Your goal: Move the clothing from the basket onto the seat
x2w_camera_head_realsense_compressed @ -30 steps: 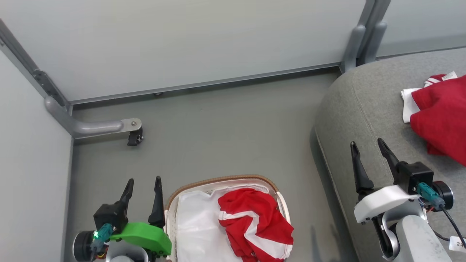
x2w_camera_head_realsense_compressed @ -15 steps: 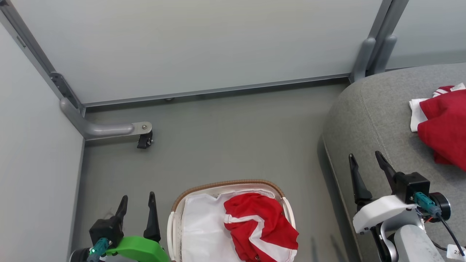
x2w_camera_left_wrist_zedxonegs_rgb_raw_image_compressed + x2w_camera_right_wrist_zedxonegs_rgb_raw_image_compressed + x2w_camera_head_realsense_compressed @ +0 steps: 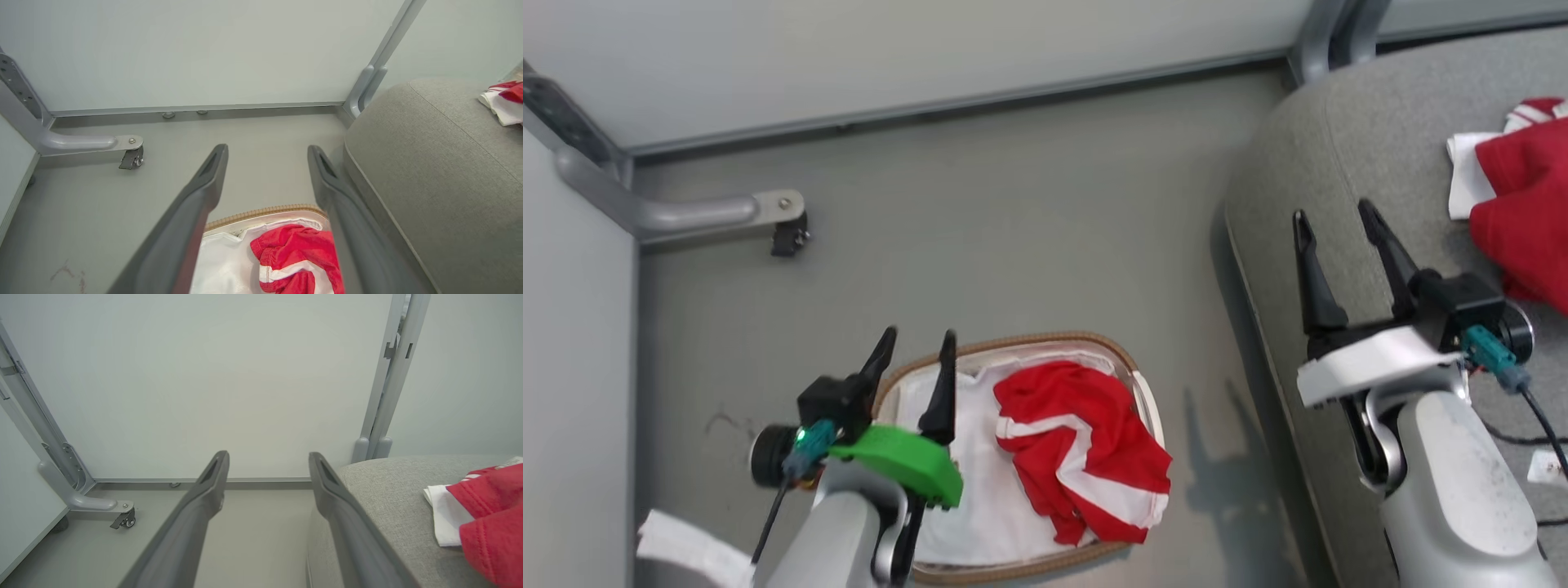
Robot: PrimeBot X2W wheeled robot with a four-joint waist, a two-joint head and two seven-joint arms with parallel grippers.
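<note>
A crumpled red garment with white stripes (image 3: 1082, 445) (image 3: 300, 257) lies in the right half of the oval basket (image 3: 1045, 340) (image 3: 265, 211), on its white liner. My left gripper (image 3: 919, 340) (image 3: 267, 152) hovers open and empty over the basket's left rim. My right gripper (image 3: 1331, 216) (image 3: 268, 456) stands open and empty above the left edge of the grey seat (image 3: 1339, 155) (image 3: 429, 163) (image 3: 388, 486). Another red and white garment (image 3: 1523, 188) (image 3: 486, 510) lies on the seat at the far right.
The basket stands on a grey floor between pale partition panels and the seat. A grey metal foot with a black caster (image 3: 788, 237) (image 3: 130, 157) (image 3: 124, 519) juts from the left panel. A partition post (image 3: 1327, 33) rises behind the seat's corner.
The head camera has tilted down, so the basket shows more fully. My left gripper has moved right, over the basket's left rim. The right gripper keeps its place by the seat edge.
</note>
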